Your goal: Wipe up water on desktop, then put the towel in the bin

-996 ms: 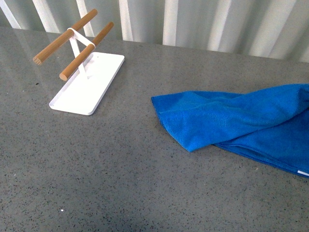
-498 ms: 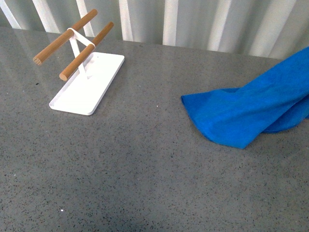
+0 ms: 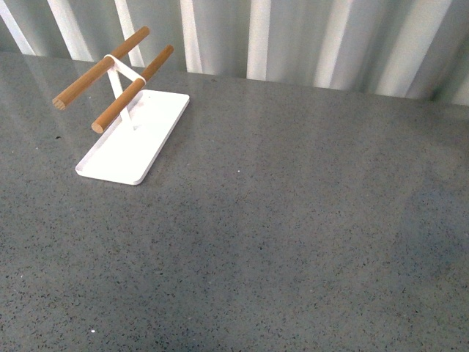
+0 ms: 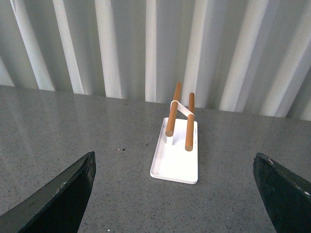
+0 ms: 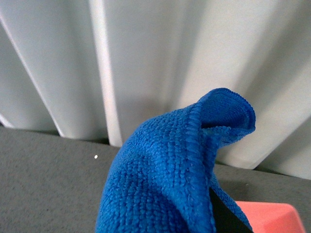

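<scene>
The speckled dark-grey desktop (image 3: 293, 220) fills the front view, where neither the towel nor any gripper shows. In the right wrist view the bright blue towel (image 5: 160, 184) bunches up in front of the camera, and my right gripper (image 5: 182, 218) is shut on it. Only a dark sliver of one finger (image 5: 223, 216) shows past the cloth. A salmon-pink corner (image 5: 269, 218) lies just beyond it; I cannot tell whether it is the bin. My left gripper (image 4: 174, 160) hangs open above the desktop with nothing between its black fingers (image 4: 63, 194).
A white tray (image 3: 124, 158) carrying two wooden rods (image 3: 132, 88) on a white bracket stands at the back left, also ahead of the left gripper as the tray (image 4: 170, 167). A ribbed white wall (image 3: 293, 37) runs behind the desktop.
The towel slid right across the desktop, lifted at its right side, and has left the front view altogether. The tray and rods have stayed put.
</scene>
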Robot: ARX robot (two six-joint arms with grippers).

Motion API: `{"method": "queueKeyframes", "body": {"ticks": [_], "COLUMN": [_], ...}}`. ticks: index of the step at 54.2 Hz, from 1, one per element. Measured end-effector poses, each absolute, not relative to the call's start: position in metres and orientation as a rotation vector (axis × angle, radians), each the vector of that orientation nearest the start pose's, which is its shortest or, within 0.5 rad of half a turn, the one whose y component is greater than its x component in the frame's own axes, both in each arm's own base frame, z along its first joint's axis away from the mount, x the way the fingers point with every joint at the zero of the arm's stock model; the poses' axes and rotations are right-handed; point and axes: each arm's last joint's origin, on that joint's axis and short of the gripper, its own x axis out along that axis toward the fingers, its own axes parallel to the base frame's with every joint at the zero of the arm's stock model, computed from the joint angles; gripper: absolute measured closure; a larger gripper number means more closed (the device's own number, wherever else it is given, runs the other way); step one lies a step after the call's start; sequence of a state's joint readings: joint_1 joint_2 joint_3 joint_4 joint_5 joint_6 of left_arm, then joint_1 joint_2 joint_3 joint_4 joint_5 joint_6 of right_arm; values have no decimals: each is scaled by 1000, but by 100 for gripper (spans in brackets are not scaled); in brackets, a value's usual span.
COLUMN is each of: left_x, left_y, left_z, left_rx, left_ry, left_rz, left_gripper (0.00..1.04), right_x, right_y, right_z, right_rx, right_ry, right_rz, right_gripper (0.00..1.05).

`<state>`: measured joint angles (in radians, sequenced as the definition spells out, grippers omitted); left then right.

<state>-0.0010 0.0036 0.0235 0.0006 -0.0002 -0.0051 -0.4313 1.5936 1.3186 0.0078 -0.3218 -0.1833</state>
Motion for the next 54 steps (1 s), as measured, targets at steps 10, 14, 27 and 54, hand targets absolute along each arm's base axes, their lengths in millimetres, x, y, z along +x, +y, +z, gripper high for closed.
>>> {"method": "queueKeyframes", "body": {"ticks": [10,14,27,54], "left_x": [96,96,96,96], "left_y": [0,0,0,0], "left_z": [171,171,171,171], "left_rx": [-5,-5,-5,-5], "left_ry": [-20,-20,-20,-20], "left_rz": [-1,-1,-1,-1], "left_gripper": [7,7,7,7], "right_x": [309,296,261,253], "right_y": [-192,-209,-233,-247], "right_z": [376,387,392,303], "right_rx": [-43,-26,-6,54], "right_ry": [159,126,106,298], "right_rz": [-182,-218,-268,-294], "right_gripper": [102,102,102,102]}}
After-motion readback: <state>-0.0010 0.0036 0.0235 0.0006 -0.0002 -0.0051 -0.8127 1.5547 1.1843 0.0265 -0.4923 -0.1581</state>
